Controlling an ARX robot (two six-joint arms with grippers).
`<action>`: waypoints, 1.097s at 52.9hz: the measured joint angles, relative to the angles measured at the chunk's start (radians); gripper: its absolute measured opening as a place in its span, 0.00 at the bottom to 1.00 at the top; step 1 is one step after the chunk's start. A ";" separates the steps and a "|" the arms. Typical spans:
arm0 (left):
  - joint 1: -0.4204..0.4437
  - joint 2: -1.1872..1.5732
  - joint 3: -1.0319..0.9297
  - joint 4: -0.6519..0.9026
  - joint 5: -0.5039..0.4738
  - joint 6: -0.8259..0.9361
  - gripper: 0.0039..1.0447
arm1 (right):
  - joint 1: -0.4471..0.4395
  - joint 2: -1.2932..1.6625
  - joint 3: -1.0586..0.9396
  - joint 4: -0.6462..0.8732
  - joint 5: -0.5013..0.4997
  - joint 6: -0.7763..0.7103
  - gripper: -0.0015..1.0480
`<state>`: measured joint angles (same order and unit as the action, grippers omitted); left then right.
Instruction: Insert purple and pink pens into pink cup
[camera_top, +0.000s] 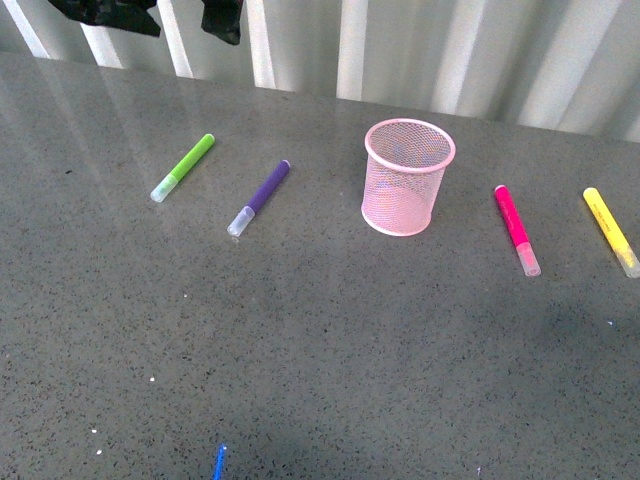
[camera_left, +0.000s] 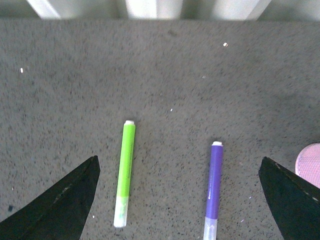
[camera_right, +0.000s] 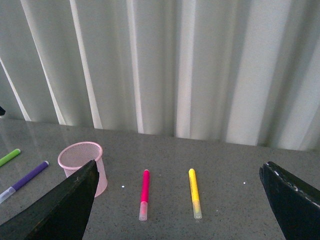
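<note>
Looking from the front, where do we find the pink cup (camera_top: 408, 178)?

We see it standing upright on the grey speckled table (camera_top: 300, 350), toward the far side and a little right of the middle, with its mouth up.

And the two pens we care about?

Both lie flat on the table, outside the cup. The purple pen (camera_top: 259, 197) is on the cup's left, well apart from it, with its pale cap at the nearer end. The pink pen (camera_top: 516, 228) is on the cup's right, also clear of it, cap nearer to us as well.

What else do we have down there?

A green marker (camera_top: 183, 167) lies left of the purple pen, and a yellow marker (camera_top: 611, 231) lies right of the pink pen, near the picture's edge.

How do we read the left gripper (camera_left: 177, 167)?

Its jaws are spread wide and hold nothing. In its wrist view the green marker and the purple pen lie on the table between the two dark fingers, touching neither.

And the right gripper (camera_right: 179, 165)?

Spread wide too, and holding nothing. Its wrist view shows the pink pen and the yellow marker between the fingers, with the cup just behind one finger.
</note>
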<state>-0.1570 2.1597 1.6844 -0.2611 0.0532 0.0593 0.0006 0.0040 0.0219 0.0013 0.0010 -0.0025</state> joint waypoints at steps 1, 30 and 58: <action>0.000 0.009 0.013 -0.016 0.000 -0.009 0.94 | 0.000 0.000 0.000 0.000 0.000 0.000 0.93; -0.075 0.166 0.162 -0.178 0.035 -0.075 0.94 | 0.000 0.000 0.000 0.000 0.000 0.000 0.93; -0.099 0.244 0.107 -0.149 0.075 0.072 0.94 | 0.000 0.000 0.000 0.000 0.000 0.000 0.93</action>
<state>-0.2562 2.4039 1.7912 -0.4103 0.1280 0.1314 0.0006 0.0040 0.0219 0.0013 0.0010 -0.0025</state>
